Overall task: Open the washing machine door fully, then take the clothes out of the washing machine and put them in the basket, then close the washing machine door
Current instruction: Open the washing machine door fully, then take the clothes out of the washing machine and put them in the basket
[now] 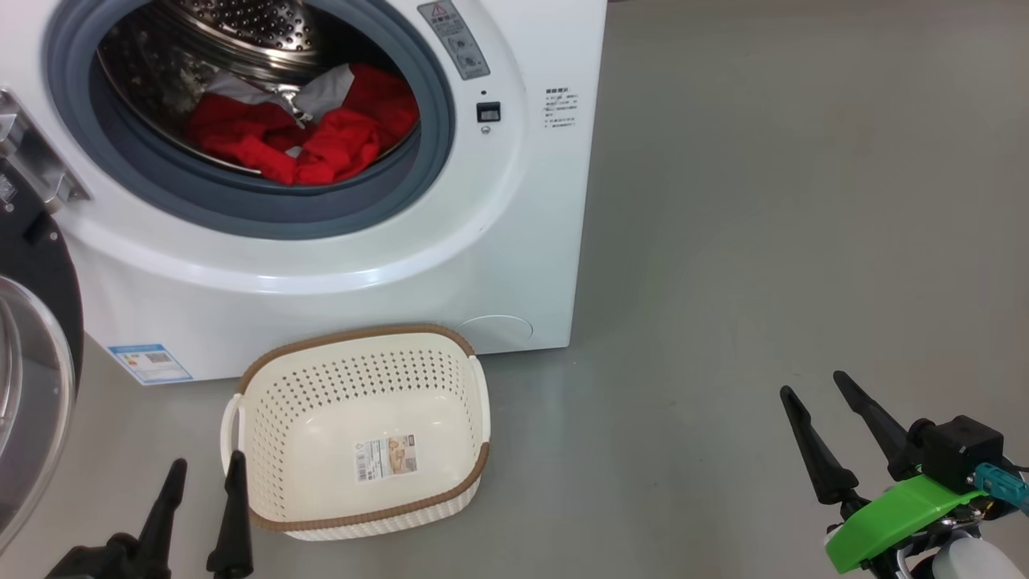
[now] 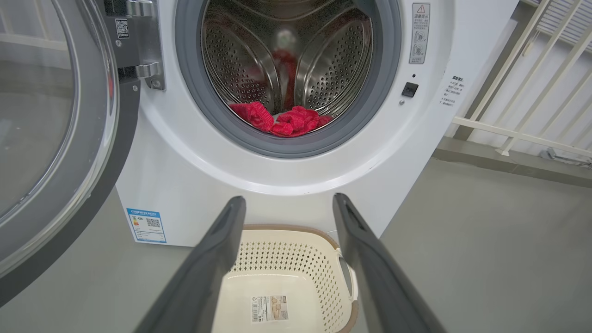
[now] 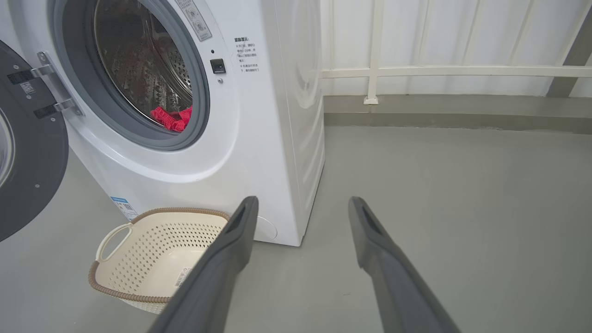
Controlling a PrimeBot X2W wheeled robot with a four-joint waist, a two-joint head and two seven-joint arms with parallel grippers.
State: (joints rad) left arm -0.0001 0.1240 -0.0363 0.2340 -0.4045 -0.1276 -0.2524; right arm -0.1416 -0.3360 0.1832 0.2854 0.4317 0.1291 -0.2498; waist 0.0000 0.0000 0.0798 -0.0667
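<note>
Against the far side of the grey floor (image 1: pixel 764 241) stands the washing machine (image 1: pixel 362 265), its round drum mouth facing the near side. On the left, the washing machine door (image 1: pixel 32 362) hangs swung wide open on its hinge, with its black rim and bulging glass turned toward the near side. Low in the steel drum, just behind the grey rubber ring, the clothes (image 1: pixel 321 145) lie in a crumpled red heap with a pale patch on top. Just in front of the machine's lower panel sits the basket (image 1: pixel 354 342), upright on the floor with its mouth facing up. Its long axis runs left to right along the machine's front, with a handle at each end and a sticker (image 1: pixel 386 458) on its bottom. At the near left, just beside the basket's near-left corner, the left hand (image 1: pixel 207 460) points its fingers far toward the machine, spread apart and gripping nothing. At the near right, well apart from the basket, the right hand (image 1: pixel 813 384) hovers over bare floor with its fingers likewise spread, pointing far and slightly left.
</note>
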